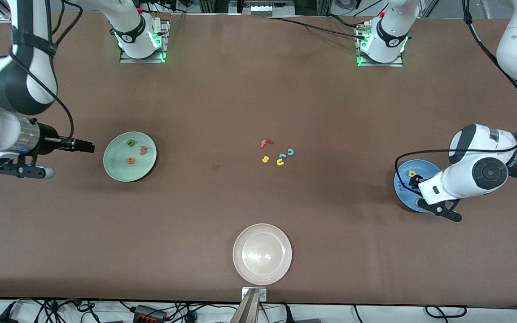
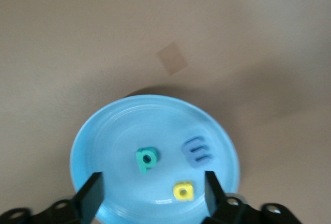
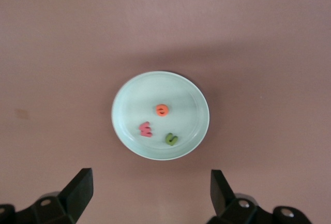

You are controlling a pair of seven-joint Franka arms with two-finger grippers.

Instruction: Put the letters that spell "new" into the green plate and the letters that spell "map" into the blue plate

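**Ana:** So, starting at the right arm's end of the bench (image 1: 222,112), what does the front view show?

**Ben:** The right tool (image 1: 83,146) sits beside the green plate (image 1: 117,168), toward the right arm's end of the bench. Its fingers (image 3: 80,188) stand wide apart in the right wrist view and nothing is between them.

**Ana:** And the plate itself?

**Ben:** It holds the green "n" (image 1: 131,143), the pinkish-red "w" (image 1: 143,150) and the orange "e" (image 1: 130,160), all lying apart from one another inside the rim.

**Ana:** What lies toward the left arm's end from the green plate?

**Ben:** A loose cluster in the middle of the bench: the red "f" (image 1: 265,142), the yellow "s" (image 1: 265,159), the yellow "u" (image 1: 280,162), the teal "c" (image 1: 290,152) and a small teal piece (image 1: 282,156) touching the "u", its shape hard to read. The beige-white plate (image 1: 245,264) sits nearer the front camera than that cluster.

**Ana:** And the blue plate?

**Ben:** The blue plate (image 1: 402,190) is well toward the left arm's end from the green plate. The left tool (image 2: 153,188) hangs just over it, fingers (image 2: 92,195) spread and empty. Inside lie the teal "p" (image 2: 147,159), the blue "m" (image 2: 197,151) and the yellow "a" (image 2: 183,191), each apart from the others.
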